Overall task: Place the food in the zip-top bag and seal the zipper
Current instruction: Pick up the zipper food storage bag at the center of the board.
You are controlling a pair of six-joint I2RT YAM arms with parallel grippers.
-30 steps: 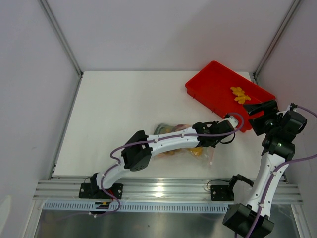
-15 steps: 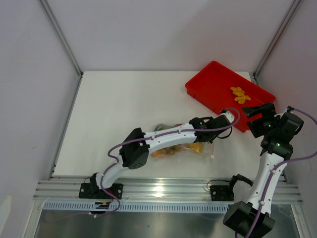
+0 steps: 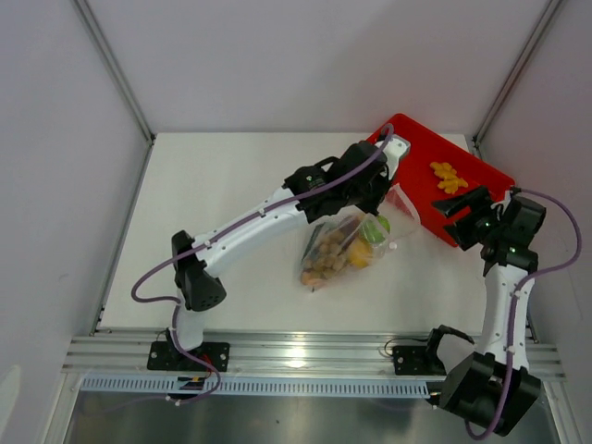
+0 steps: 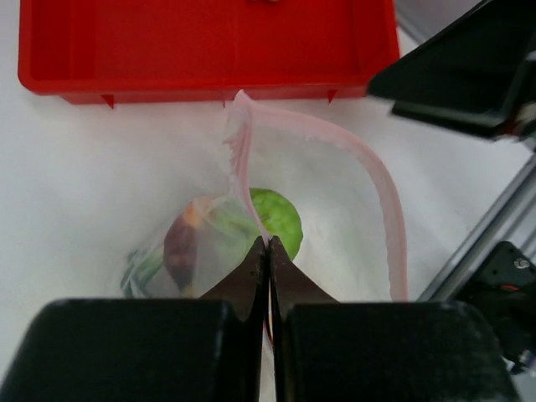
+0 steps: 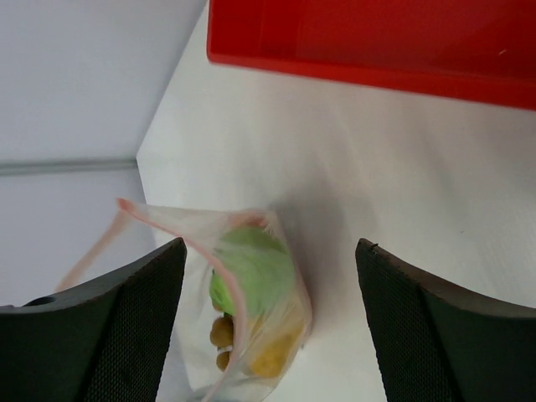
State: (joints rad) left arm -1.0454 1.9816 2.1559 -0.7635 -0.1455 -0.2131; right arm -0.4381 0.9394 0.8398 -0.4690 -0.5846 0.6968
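One clear, crinkly zip-top bag (image 3: 340, 248) sits over the white worktop (image 3: 222, 203), just in front of the red tray (image 3: 407, 153). Its mouth is raised toward the tray and its filled lower end points toward the arms' bases. Its zipper (image 4: 392, 219), a thin pinkish-red strip, bows out in a wide loop, so the mouth stands open and unsealed.

Through the plastic show a green rounded piece (image 4: 280, 222) near the mouth and a purple-red piece (image 4: 178, 251) beside it. Yellow-orange and brownish-orange pieces (image 3: 326, 259) are packed lower down. Inside the tray lies a small cluster of orange lumpy pieces (image 3: 448, 176), well apart from the bag.

The left end effector (image 4: 268, 249) is clenched, its fingertips pinched together on the bag's near wall right at the strip, holding that edge up. The right end effector (image 5: 270, 247) is released, its two pads spread wide and gripping nothing. It hovers above the worktop beside the tray's near corner, facing the bag's open mouth.
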